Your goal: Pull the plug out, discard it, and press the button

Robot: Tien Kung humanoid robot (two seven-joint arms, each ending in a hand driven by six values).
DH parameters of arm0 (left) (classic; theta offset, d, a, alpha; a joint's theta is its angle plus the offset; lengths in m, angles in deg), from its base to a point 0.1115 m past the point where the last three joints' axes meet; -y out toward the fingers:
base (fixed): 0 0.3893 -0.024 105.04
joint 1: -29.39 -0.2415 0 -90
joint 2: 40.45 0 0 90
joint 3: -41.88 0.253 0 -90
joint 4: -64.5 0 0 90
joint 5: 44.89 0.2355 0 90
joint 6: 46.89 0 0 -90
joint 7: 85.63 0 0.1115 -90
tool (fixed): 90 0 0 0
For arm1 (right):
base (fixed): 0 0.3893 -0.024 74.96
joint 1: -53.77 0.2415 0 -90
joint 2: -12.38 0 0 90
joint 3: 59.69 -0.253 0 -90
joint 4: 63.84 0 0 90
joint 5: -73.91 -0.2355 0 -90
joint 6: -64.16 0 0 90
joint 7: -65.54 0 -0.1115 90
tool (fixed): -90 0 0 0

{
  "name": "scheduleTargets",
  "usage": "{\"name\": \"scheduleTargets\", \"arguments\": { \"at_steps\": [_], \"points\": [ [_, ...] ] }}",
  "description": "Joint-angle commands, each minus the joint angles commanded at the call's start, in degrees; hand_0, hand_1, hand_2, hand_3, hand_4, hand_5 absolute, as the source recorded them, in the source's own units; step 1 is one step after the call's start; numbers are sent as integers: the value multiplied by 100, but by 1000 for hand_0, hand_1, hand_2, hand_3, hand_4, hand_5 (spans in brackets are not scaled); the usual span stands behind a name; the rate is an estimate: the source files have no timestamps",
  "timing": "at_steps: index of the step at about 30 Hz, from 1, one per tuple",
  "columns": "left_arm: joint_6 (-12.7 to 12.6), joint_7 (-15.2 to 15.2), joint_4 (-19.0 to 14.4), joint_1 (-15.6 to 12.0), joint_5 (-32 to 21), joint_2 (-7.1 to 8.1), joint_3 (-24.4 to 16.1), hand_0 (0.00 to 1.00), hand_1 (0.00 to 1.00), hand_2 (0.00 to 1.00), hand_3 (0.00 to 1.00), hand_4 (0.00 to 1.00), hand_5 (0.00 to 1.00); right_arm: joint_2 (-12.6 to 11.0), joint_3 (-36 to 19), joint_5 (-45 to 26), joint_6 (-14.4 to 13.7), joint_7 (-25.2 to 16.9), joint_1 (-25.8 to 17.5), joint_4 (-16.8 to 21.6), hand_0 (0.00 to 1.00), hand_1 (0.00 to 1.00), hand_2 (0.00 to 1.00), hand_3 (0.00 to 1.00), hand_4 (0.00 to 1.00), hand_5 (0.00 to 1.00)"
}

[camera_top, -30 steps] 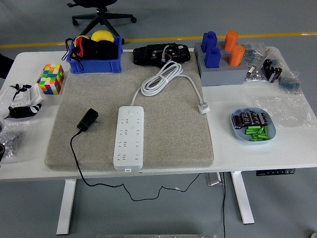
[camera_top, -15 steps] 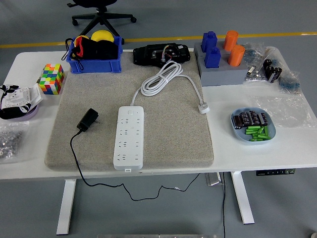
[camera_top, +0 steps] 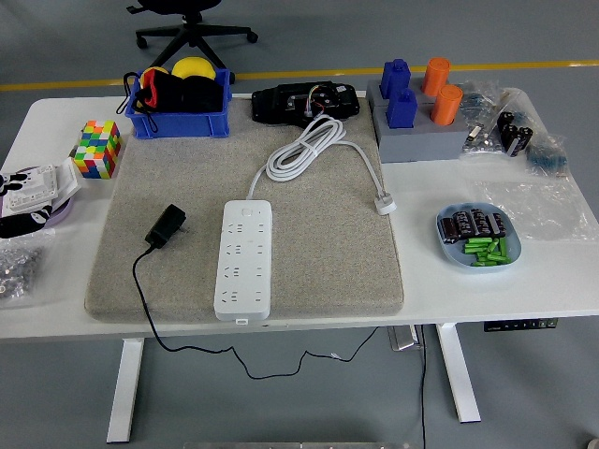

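Only the robot's left hand shows over the worktop, at the far left edge, its black fingers around a white plastic item; the right is out of view, so I cannot tell whether it is wide, narrow or holding anything. What the task concerns lies on the grey felt mat (camera_top: 318,253) in the middle of the worktop: the black plug (camera_top: 168,225), a small boxy adapter, rests on its side just beside the left edge of the white power strip (camera_top: 245,259), apart from it and in no socket, so the pulling looks done already. Its thin black cable (camera_top: 142,290) runs toward the near edge and hangs off below the worktop. I would judge the adapter light, hard and a little smooth; the body's two broad flanks offer the best hold, not the cable, which is limp and would drag or snag on the mat edge when lifted. The strip seems stiff and flat, likely to slide little on felt; its button appears to sit at the far end, though too small to be sure. The strip's own white cord (camera_top: 304,148) coils toward the far edge.
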Motion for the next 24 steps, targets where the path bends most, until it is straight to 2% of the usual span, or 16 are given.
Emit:
{"name": "scheduleTargets", "arguments": {
  "at_steps": [15,23,24],
  "points": [
    [-53,85,-36,-144,109,-64,-181,887,886,824,854,689,122,19,-18,4,14,2,16,-54,728,679,660,629,741,598],
    [-154,332,-56,-149,56,-56,-201,885,881,822,851,683,113,13,33,-16,16,1,46,-101,728,679,660,630,742,599],
    [-156,332,-54,-151,56,-56,-192,881,857,808,848,677,106,9,49,-25,15,0,45,-105,728,680,660,630,741,597]
  ]
}}
